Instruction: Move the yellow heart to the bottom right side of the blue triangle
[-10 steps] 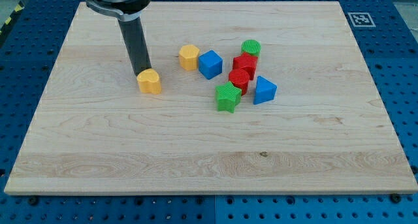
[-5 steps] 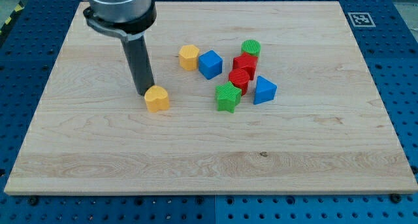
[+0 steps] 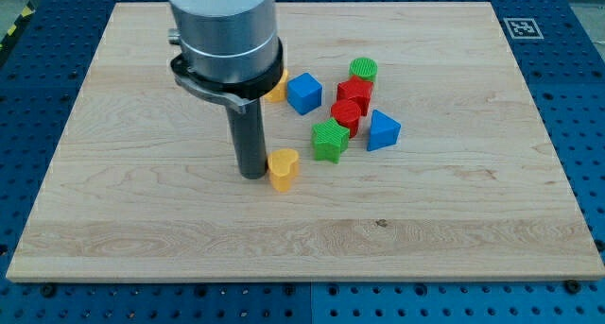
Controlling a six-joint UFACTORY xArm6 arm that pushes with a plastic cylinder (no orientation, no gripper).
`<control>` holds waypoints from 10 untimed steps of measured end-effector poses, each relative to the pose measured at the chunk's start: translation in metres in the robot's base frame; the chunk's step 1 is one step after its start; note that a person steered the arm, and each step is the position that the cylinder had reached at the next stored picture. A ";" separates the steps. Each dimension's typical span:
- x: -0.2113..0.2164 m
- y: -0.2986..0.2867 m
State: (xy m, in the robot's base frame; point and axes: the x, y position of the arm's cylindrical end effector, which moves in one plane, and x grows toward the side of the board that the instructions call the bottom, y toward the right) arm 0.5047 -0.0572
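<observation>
The yellow heart [image 3: 283, 168] lies on the wooden board, left of and below the block cluster. My tip [image 3: 252, 175] stands right against the heart's left side. The blue triangle [image 3: 382, 130] sits at the right end of the cluster, well to the right of the heart and slightly higher in the view.
A green star [image 3: 329, 140] lies between the heart and the blue triangle. Two red blocks [image 3: 352, 101], a green cylinder [image 3: 362, 70] and a blue cube [image 3: 304, 93] sit above it. A yellow block [image 3: 277, 88] is mostly hidden behind the arm.
My tip has pushed the yellow heart down and to the right, from the left of the board toward the green star. The other blocks have not moved.
</observation>
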 end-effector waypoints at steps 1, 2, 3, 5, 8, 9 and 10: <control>0.000 0.012; 0.009 0.039; 0.027 0.065; 0.030 0.131; 0.051 0.174; 0.036 0.192; 0.034 0.193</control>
State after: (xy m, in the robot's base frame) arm 0.5383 0.1362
